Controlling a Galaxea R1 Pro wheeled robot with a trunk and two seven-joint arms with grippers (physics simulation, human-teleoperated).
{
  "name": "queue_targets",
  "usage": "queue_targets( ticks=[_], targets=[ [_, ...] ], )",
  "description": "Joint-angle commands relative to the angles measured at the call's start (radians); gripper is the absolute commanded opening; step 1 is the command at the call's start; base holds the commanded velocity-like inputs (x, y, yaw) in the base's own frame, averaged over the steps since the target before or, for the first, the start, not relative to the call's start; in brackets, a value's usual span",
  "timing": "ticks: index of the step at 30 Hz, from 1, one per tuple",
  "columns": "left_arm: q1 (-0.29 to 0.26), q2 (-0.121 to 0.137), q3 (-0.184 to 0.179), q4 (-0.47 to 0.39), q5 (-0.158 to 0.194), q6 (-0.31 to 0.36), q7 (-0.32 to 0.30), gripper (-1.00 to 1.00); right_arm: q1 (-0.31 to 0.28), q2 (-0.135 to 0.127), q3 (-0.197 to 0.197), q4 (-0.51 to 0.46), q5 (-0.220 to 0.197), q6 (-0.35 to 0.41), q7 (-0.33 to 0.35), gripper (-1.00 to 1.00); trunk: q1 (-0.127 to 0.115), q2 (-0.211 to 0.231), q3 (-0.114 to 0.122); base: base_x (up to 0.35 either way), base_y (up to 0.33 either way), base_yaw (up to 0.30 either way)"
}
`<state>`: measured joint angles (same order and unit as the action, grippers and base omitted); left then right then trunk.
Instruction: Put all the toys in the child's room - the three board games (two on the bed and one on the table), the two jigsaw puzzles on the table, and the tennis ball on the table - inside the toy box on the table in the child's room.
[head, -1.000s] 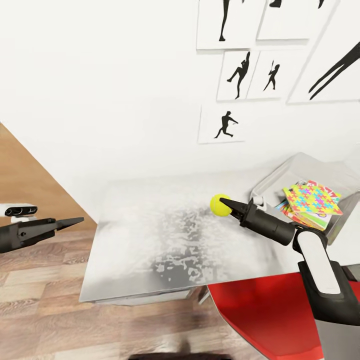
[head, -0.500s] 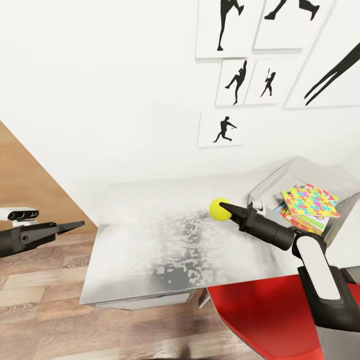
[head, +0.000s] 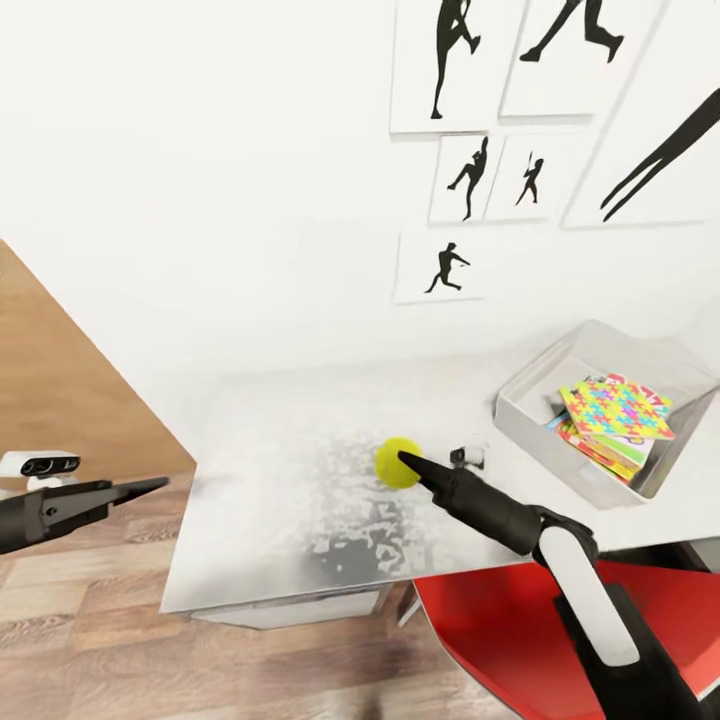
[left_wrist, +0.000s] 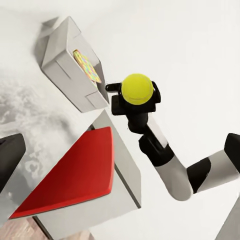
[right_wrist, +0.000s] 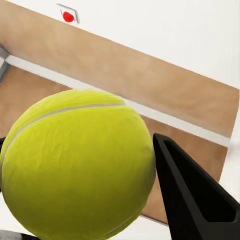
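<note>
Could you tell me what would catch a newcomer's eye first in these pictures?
Probably the bright yellow tennis ball, held between the fingers of the right gripper over the middle of the pale grey table. Next, the multicoloured jigsaw puzzles stacked in the toy box at the table's right end, and the black silhouette prints on the white wall above.

— From my feed the tennis ball (right_wrist: 75, 165) looks fuzzy, matt felt. The table (head: 300, 500)?
— Glossy, mottled pale grey here. Floor (head: 90, 640) reads as wood planks; the red chair (head: 500, 620) smooth.
</note>
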<state>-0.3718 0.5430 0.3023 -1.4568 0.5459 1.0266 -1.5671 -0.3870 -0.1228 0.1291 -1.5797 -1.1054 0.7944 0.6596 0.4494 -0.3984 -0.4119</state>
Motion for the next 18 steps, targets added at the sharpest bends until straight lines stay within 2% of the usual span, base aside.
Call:
queue_targets(
  ticks=[1, 3, 4, 9, 13, 18],
  targets=[
    [0.001, 0.0, 0.004, 0.0, 0.0, 0.01, -0.004, 1.0, 0.004, 0.0, 0.016, 0.0, -0.009, -0.012, 0.004, -1.0, 0.001, -0.002, 0.0, 0.0, 0.0, 0.0],
    [0.004, -0.001, 0.015, 0.0, 0.0, 0.008, -0.004, 1.0, 0.015, 0.0, 0.059, 0.0, -0.01, -0.064, 0.016, -1.0, 0.001, -0.002, 0.003, 0.0, 0.0, 0.0],
    [0.005, -0.001, 0.017, 0.0, -0.001, 0.008, -0.004, 1.0, 0.016, 0.0, 0.068, 0.0, -0.01, -0.072, 0.017, -1.0, 0.001, -0.002, 0.005, 0.0, 0.0, 0.0],
    [0.007, -0.003, 0.022, 0.0, 0.002, 0.003, -0.004, 1.0, 0.023, 0.013, 0.158, -0.001, -0.009, -0.11, 0.028, -1.0, 0.001, -0.002, 0.013, 0.0, 0.0, 0.0],
    [0.007, -0.012, 0.021, 0.0, 0.0, 0.002, -0.004, 1.0, 0.023, 0.017, 0.176, -0.001, -0.007, -0.115, 0.027, -1.0, 0.001, -0.002, 0.02, 0.0, 0.0, 0.0],
    [0.007, -0.033, 0.02, 0.0, -0.005, 0.0, -0.004, 1.0, 0.023, 0.012, 0.162, -0.001, -0.006, -0.131, 0.03, -1.0, 0.001, -0.002, 0.028, 0.0, 0.0, 0.0]
  ],
)
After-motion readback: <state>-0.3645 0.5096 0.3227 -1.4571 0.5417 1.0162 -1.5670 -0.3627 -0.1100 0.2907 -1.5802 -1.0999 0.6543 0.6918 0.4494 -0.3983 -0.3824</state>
